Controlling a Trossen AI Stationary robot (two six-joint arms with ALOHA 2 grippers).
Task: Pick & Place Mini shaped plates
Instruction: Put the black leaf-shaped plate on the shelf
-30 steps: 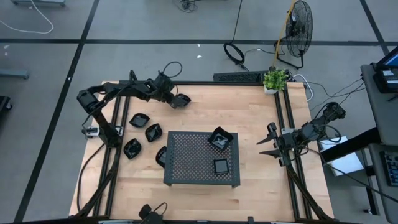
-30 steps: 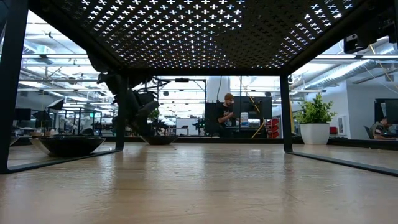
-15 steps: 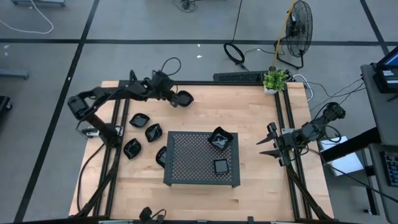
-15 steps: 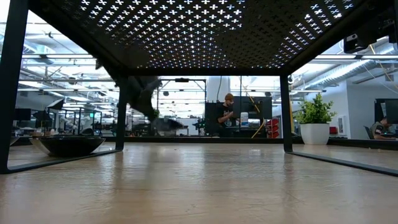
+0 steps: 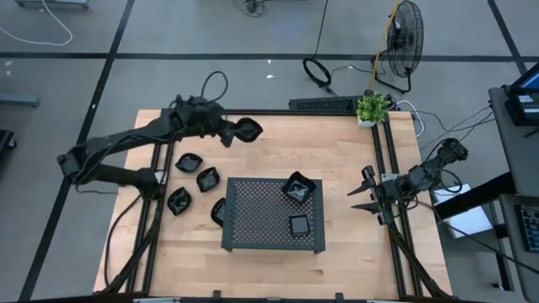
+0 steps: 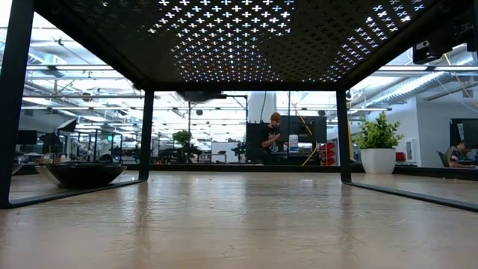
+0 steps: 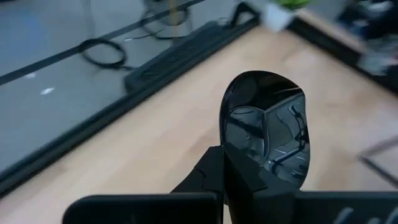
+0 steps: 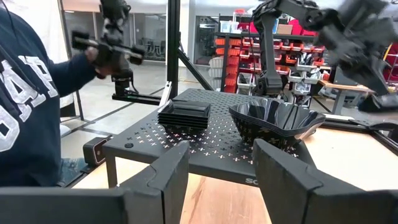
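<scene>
**benchwatcher:** Left wrist view is the closest look: the left gripper is clamped tight on the rim of a glossy black mini plate, roundish with a faceted inside, and the plate hangs clear above the bench. So I'd call this the carry step: picked, not placed.

**tray_guy:** Agreed. From the high view that left gripper holds the plate over the far left part of the bench, well apart from the perforated tray. Two stacks of plates sit on the tray: an angular one at the far right corner and a small square one nearer the front. Four more plates lie on the bench just left of the tray, like this one.

**benchwatcher:** Next move, I'd guess, is swinging it across to a free patch of the tray, lowering until it's nearly touching, then opening. It's only pinched by the edge, so it could tilt if the arm moves fast.

**tray_guy:** Right gripper is parked at the right edge of the bench, fingers part open, holding nothing. Its wrist view just faces the tray with both stacks on it, and a person in a dark sweatshirt close by at the left.
</scene>
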